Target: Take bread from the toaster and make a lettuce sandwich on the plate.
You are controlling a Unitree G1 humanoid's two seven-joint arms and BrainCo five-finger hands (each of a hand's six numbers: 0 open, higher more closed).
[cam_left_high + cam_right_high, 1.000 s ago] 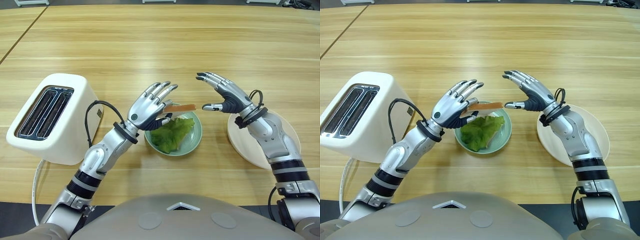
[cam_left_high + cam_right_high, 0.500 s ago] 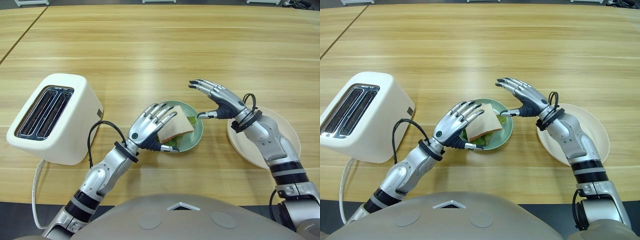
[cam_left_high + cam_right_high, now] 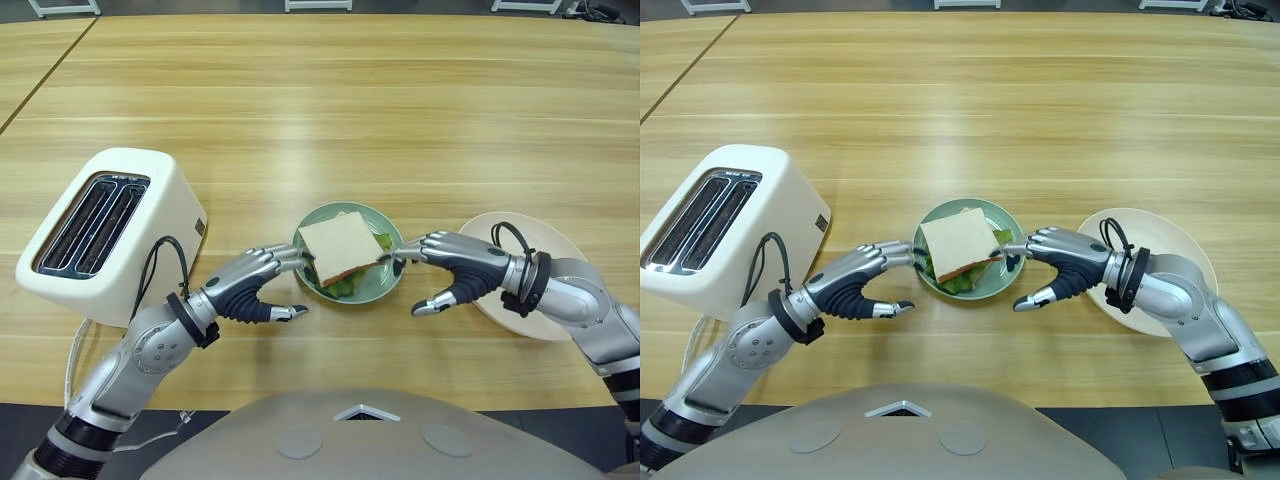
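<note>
A slice of bread [image 3: 338, 245] lies flat on lettuce [image 3: 341, 288] in a green bowl [image 3: 388, 282] at the middle of the table. My left hand [image 3: 245, 290] hovers at the bowl's left side, its fingertips at the bread's left edge and the thumb spread. On the opposite side, my right hand [image 3: 460, 272] mirrors it, with fingertips at the bread's right edge. Neither hand holds anything. The white plate [image 3: 495, 230] sits to the right of the bowl, bare, partly covered by my right wrist. At the left stands the cream toaster [image 3: 150, 225], its two slots dark.
The toaster's white cord [image 3: 72, 355] trails toward the table's front edge. Bare wooden table [image 3: 330, 110] stretches wide beyond the bowl and plate.
My left hand set the bread slice on the lettuce in the bowl and let go. Both hands then dropped lower, to either side of the bread.
</note>
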